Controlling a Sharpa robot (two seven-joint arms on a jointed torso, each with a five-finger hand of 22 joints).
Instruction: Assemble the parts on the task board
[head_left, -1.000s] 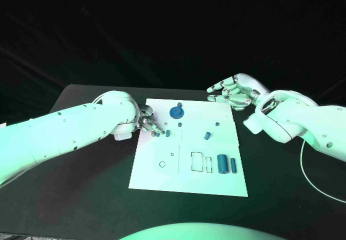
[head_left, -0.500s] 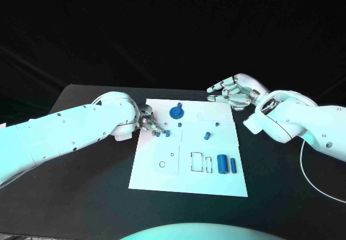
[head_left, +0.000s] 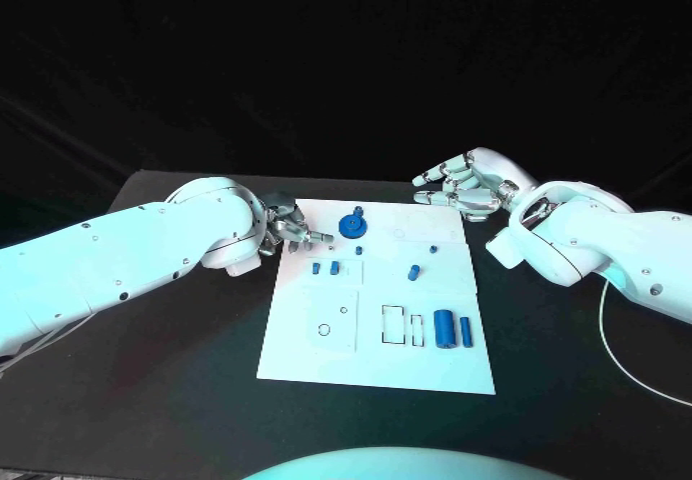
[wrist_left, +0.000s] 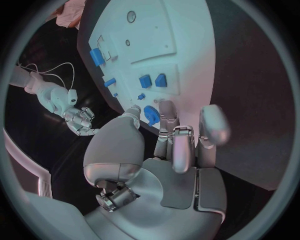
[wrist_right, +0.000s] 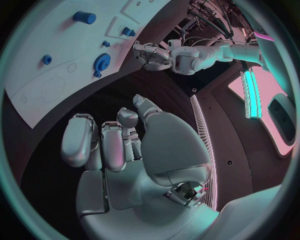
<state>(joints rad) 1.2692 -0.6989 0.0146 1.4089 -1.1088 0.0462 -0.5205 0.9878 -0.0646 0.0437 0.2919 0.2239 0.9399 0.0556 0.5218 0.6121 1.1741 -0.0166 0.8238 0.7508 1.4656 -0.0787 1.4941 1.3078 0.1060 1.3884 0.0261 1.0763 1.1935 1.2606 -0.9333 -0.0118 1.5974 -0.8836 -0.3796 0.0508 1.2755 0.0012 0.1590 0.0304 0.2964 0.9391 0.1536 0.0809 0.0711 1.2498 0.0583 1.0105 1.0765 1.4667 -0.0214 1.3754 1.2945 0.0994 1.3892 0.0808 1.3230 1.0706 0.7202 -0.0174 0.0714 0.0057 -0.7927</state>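
Now we see the left hand (head_left: 289, 232) hovering at the far left edge of the white task board (head_left: 378, 350), its fingers loosely curled and nothing between them (the left wrist view confirms an empty palm). Just right of it stands a blue gear (head_left: 355, 223). 2 small blue parts (head_left: 327, 267) lie side by side nearer to us, and a blue peg (head_left: 415, 270) lies mid-board. 2 blue cylinders (head_left: 451, 328) lie near the board's right edge. The right hand (head_left: 464, 186) hangs over the black table (head_left: 173, 380) at the board's far right corner, fingers spread, empty.
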